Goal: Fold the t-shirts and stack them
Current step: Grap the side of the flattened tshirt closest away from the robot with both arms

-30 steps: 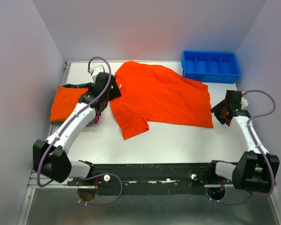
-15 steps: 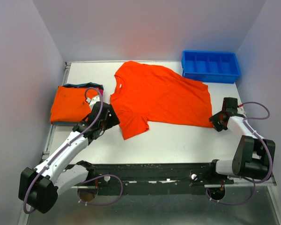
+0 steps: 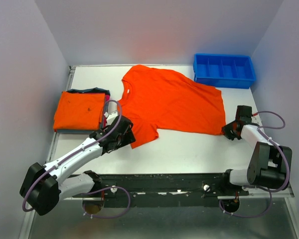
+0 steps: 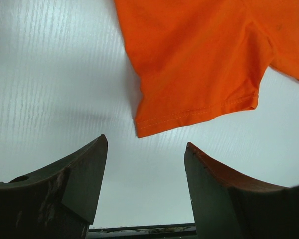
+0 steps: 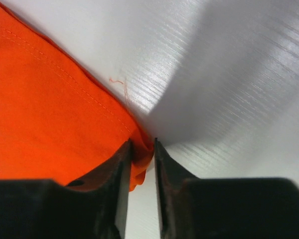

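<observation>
A: What sits furthest left?

B: A folded stack (image 3: 79,110) of t-shirts, orange on top with dark edges showing under it, just to the left of the left gripper (image 4: 145,143)

A: And that gripper?

B: Its jaws are apart with nothing between them, low over the white table (image 3: 189,149). The hem of a sleeve (image 4: 199,74) lies just ahead of the fingertips, flat, not touching them

A: What might fail there?

B: I judge that if the jaws shut where they are, they would close on bare table short of the hem. If they push forward too low, they could shove the sleeve into a wrinkle instead of sliding under it

A: Further right?

B: The spread orange t-shirt (image 3: 174,102) lies between the two grippers, collar toward the folded stack. The right gripper (image 5: 142,144) has its jaws nearly together, clamped on the very corner of the bottom hem, cloth bunched in the narrow gap

A: Risk on that side?

B: The bite looks thin, so the corner could slip out when lifted. With only one side held, a pull would likely drag the shirt askew. A blue bin (image 3: 223,69) sits well beyond that gripper
</observation>
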`<state>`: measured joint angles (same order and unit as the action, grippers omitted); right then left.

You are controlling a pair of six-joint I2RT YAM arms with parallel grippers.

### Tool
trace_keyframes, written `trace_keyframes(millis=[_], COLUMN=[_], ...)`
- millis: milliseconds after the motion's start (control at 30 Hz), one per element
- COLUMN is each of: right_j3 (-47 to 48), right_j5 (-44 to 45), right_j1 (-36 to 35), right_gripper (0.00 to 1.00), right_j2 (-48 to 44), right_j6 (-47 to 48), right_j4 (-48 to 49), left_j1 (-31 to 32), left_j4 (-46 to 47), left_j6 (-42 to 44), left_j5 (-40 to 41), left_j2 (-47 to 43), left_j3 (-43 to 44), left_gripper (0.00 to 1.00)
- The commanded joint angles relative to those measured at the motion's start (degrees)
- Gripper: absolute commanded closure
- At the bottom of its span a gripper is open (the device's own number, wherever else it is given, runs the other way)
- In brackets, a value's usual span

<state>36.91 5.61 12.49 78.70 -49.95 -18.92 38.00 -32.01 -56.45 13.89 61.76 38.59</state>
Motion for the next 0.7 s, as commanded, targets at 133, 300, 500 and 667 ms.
trace_keyframes(millis=[133, 300, 500, 667], right_j3=[-3.7, -3.3, -3.2, -3.1], right_j5=[-2.4, -2.4, -3.0, -2.5], right_j1=[0.5, 0.4, 0.4, 0.4], right_gripper=[0.73, 0.99, 0.99, 0.99], right_j2=[-3.9, -3.2, -4.8, -6.7], right_j6=[0.1, 0.3, 0.6, 0.8], right_j4=[1.0, 0.6, 0.2, -0.3], left_j1=[1.1, 1.7, 2.0, 2.2], left_j4=[1.9, 5.1, 5.7, 10.3], left_j6=[-3.8, -2.3, -3.1, -3.8], left_j5=[1.0, -0.8, -0.2, -1.8], left_j2=[2.9, 7.1, 10.6, 13.9], left_j3=[-2.3, -1.5, -2.0, -3.0], left_gripper=[0.34, 0.42, 0.41, 0.44])
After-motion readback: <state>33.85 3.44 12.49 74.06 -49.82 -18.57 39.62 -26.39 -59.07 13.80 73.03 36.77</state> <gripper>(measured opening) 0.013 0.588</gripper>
